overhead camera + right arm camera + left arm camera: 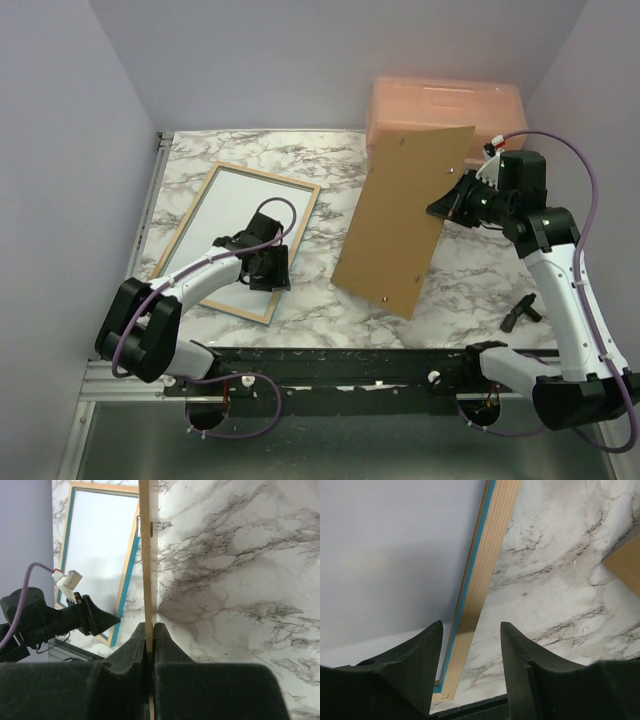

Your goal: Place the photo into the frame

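The frame (268,174) lies back-up at the table's left, with a pale wood rim (487,555) and a blue inner edge. A plain pale sheet (235,215) fills its opening. No printed photo shows, and I cannot tell whether this sheet is its back. My left gripper (268,268) hovers open over the frame's near right rail, which runs between its fingers (427,650) untouched. My right gripper (447,205) is shut on the brown backing board (400,220) and holds it tilted above the table, right of the frame. That board shows edge-on (146,555) in the right wrist view.
A peach plastic box (445,105) stands at the back right, behind the board. A small black part (522,312) lies near the right arm's base. Pale walls close in the left, back and right sides. A black rail (350,365) runs along the near edge.
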### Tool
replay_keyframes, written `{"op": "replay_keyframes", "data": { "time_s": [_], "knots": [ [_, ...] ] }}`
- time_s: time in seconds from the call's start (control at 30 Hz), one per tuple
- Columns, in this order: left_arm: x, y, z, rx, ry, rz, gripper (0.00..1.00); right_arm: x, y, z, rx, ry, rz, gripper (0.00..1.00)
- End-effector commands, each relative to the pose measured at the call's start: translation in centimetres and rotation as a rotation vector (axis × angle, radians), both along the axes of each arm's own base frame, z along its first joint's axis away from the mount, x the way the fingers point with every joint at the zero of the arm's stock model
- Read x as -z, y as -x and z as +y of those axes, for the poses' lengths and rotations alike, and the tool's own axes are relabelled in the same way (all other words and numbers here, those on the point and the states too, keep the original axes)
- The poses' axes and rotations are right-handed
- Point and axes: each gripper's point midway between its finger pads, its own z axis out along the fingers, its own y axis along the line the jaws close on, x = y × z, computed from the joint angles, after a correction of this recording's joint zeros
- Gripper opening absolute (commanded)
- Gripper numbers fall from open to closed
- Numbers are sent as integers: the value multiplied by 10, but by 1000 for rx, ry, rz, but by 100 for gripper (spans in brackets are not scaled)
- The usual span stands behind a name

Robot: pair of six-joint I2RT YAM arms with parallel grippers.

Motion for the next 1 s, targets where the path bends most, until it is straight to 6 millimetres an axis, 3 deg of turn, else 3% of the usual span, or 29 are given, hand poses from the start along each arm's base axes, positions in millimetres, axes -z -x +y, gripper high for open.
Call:
{"op": "replay_keyframes", "data": {
  "time_s": [0.0, 0.07, 0.17, 0.27, 0.4, 0.67, 0.97],
  "knots": [
    [3, -4, -11, 47, -29, -9, 48, -32, -6, -8, 32, 31, -96, 0],
    [4, -2, -19, 57, -13, -10, 45, -37, -7, -10, 43, 38, -110, 0],
    [6, -4, -31, 63, 0, -3, 32, -46, -7, -14, 61, 48, -131, 0],
    [7, -3, -44, 75, 4, 20, 14, -53, -5, -16, 67, 58, -144, 0],
    [-1, -5, -74, 116, 46, 27, 4, -61, -3, -26, 101, 95, -159, 0],
    [-24, -6, -142, 173, 205, 61, 0, -92, 5, -52, 209, 180, -242, 0],
    [-39, 14, -216, 207, 358, 134, 0, -118, 10, -74, 306, 241, -308, 0]
  ]
}}
